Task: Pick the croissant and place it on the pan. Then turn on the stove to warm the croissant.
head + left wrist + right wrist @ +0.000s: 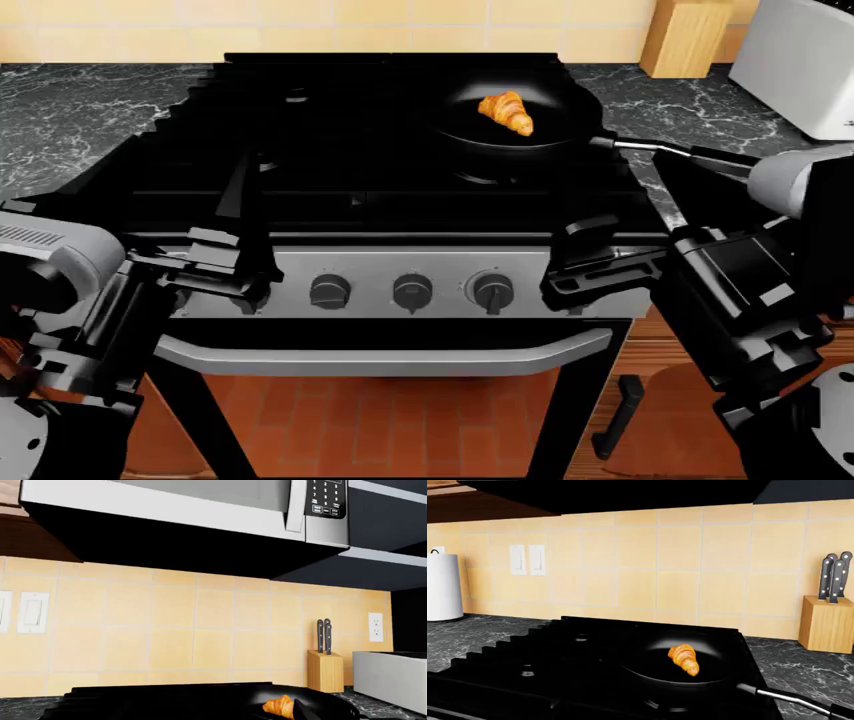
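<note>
While the croissant lies in the pan at upper right (on the stove), both grippers' fingers sit by the knobs, opening indiscernible.

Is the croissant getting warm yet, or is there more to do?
The first part looks done: the croissant lies in the pan on the stove. Both hands, left and right, are at the front panel near the knobs. No flame shows, so turning the stove on seems left.
</note>
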